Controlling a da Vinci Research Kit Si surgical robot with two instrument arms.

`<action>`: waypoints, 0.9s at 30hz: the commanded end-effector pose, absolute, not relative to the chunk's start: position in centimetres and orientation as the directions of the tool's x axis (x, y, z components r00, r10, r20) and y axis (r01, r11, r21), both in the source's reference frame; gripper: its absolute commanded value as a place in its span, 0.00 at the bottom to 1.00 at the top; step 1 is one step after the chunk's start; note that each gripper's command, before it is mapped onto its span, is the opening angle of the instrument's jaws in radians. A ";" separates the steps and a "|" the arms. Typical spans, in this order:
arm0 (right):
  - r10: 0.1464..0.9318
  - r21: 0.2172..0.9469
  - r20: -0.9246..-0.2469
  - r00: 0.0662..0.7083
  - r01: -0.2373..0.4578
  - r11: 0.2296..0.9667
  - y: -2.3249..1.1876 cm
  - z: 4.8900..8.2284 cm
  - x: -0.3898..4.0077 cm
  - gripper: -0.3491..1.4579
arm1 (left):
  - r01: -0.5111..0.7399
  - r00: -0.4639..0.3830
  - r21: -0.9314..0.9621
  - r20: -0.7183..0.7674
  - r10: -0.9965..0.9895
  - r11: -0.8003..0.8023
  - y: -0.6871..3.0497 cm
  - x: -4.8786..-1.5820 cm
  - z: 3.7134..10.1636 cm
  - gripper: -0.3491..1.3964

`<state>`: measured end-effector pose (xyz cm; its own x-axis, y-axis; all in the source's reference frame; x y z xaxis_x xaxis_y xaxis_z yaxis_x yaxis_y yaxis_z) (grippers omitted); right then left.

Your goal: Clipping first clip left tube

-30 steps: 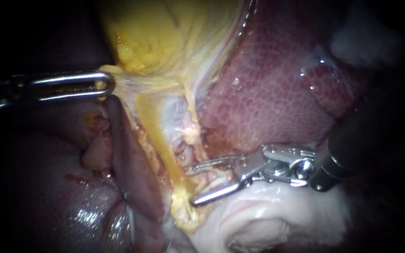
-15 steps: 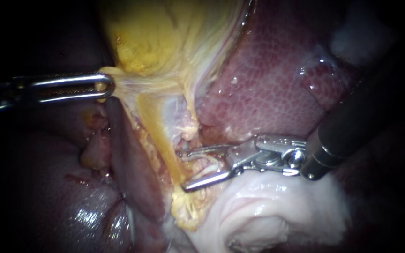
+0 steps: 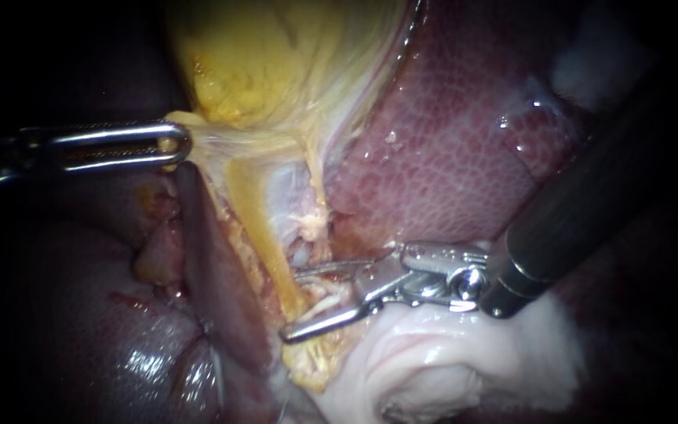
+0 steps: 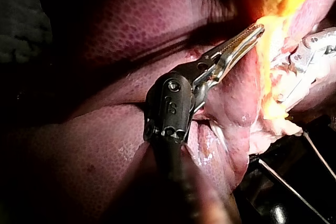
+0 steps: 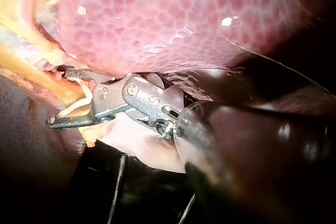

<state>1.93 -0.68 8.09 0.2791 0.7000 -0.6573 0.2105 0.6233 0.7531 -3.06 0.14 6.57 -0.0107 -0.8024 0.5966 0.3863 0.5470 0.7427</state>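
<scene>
Endoscope view: nearest, the right tool (image 3: 290, 306) lies low over pale tissue (image 3: 449, 353), its jaws wide apart and straddling the lower end of the left tube (image 3: 254, 212), a yellow band; neither jaw presses it. No clip shows on the tube, so closing and clipping are judged left to do. Its shaft slants in from upper right. Further back, the left tool (image 3: 178, 144) is clamped on the gallbladder (image 3: 276, 63) edge, drawing it taut.
</scene>
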 end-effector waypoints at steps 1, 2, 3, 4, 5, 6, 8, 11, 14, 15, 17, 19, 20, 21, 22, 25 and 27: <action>0.705 0.758 -0.652 0.280 0.222 0.613 -0.69 8.05 1.93 0.52 | 0.386 -0.011 0.743 0.596 -0.803 0.546 0.15 -3.06 6.56 0.00; 0.707 0.761 -0.649 0.281 0.230 0.607 -0.71 8.02 1.92 0.52 | 0.386 -0.011 0.743 0.596 -0.803 0.546 0.15 -3.06 6.56 0.00; 0.708 0.763 -0.646 0.284 0.236 0.601 -0.73 8.00 1.91 0.52 | 0.386 -0.011 0.743 0.596 -0.803 0.546 0.15 -3.06 6.56 0.00; 0.711 0.766 -0.643 0.285 0.246 0.594 -0.74 7.97 1.90 0.52 | 0.386 -0.011 0.743 0.596 -0.803 0.546 0.15 -3.05 6.56 0.00; 0.719 0.775 -0.631 0.290 0.255 0.578 -0.76 7.95 1.88 0.52 | 0.386 -0.011 0.743 0.596 -0.803 0.547 0.15 -3.05 6.56 0.00; 0.723 0.778 -0.628 0.288 0.261 0.572 -0.77 7.93 1.86 0.52 | 0.385 -0.008 0.740 0.600 -0.800 0.551 0.15 -3.04 6.56 0.00; 0.742 0.792 -0.607 0.284 0.282 0.541 -0.78 7.91 1.80 0.52 | 0.384 -0.008 0.740 0.600 -0.800 0.552 0.16 -3.03 6.57 0.00; 0.758 0.805 -0.588 0.284 0.303 0.511 -0.79 7.90 1.76 0.52 | 0.383 -0.007 0.741 0.600 -0.800 0.552 0.18 -3.01 6.61 0.00; 0.769 0.814 -0.572 0.287 0.316 0.488 -0.80 7.90 1.75 0.52 | 0.379 -0.006 0.742 0.600 -0.800 0.553 0.21 -2.98 6.66 0.00; 0.773 0.816 -0.567 0.285 0.320 0.481 -0.80 7.90 1.75 0.52 | 0.381 -0.006 0.741 0.600 -0.800 0.553 0.21 -2.97 6.67 0.00; 0.783 0.822 -0.554 0.283 0.335 0.461 -0.81 7.89 1.73 0.52 | 0.380 -0.006 0.741 0.600 -0.800 0.553 0.22 -2.95 6.69 0.00; 0.783 0.822 -0.551 0.287 0.345 0.452 -0.81 7.89 1.73 0.52 | 0.383 -0.007 0.740 0.600 -0.800 0.553 0.23 -2.94 6.71 0.00; 0.785 0.824 -0.548 0.291 0.349 0.446 -0.81 7.89 1.74 0.52 | 0.383 -0.007 0.740 0.600 -0.800 0.552 0.24 -2.94 6.71 0.00; 0.785 0.826 -0.544 0.295 0.353 0.440 -0.82 7.89 1.77 0.52 | 0.383 -0.007 0.740 0.600 -0.800 0.552 0.24 -2.95 6.72 0.00; 0.784 0.825 -0.546 0.296 0.356 0.440 -0.82 7.89 1.80 0.52 | 0.384 -0.007 0.740 0.600 -0.800 0.552 0.25 -2.97 6.72 0.00; 0.785 0.826 -0.544 0.298 0.354 0.438 -0.86 7.92 1.93 0.52 | 0.387 -0.008 0.740 0.600 -0.800 0.551 0.25 -3.01 6.72 0.00; 0.782 0.824 -0.547 0.299 0.356 0.440 -0.90 7.94 2.02 0.52 | 0.388 -0.009 0.739 0.600 -0.800 0.551 0.25 -3.03 6.72 0.00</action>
